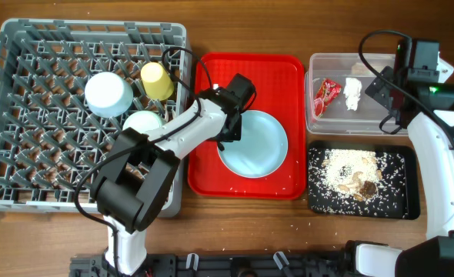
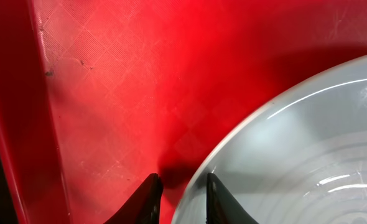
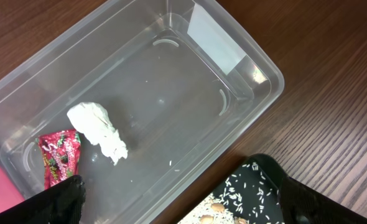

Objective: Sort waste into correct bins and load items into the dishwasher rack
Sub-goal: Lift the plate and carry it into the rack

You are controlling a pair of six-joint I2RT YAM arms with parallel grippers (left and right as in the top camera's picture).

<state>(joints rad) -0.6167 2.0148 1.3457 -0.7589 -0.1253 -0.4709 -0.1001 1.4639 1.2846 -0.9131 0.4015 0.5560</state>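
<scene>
Left hand [image 2: 183,198], fingers narrow astride the rim of the light blue round plate [image 2: 308,143] on the flat red serving tray [image 2: 109,93], likely to lift it; grip uncertain. Right hand [image 3: 180,200] wide, empty.

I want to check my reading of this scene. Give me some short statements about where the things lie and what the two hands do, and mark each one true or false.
1. The yellow cup stands in the grey rack. True.
2. The red wrapper lies on the red tray. False: it lies in the clear tub, beside the white tissue.
3. The left hand has a finger on each side of the rim of the blue plate. True.
4. The blue plate is loaded in the grey rack. False: it rests on the red tray.
5. The right hand holds the white tissue. False: it is open and empty, over the clear tub.
</scene>
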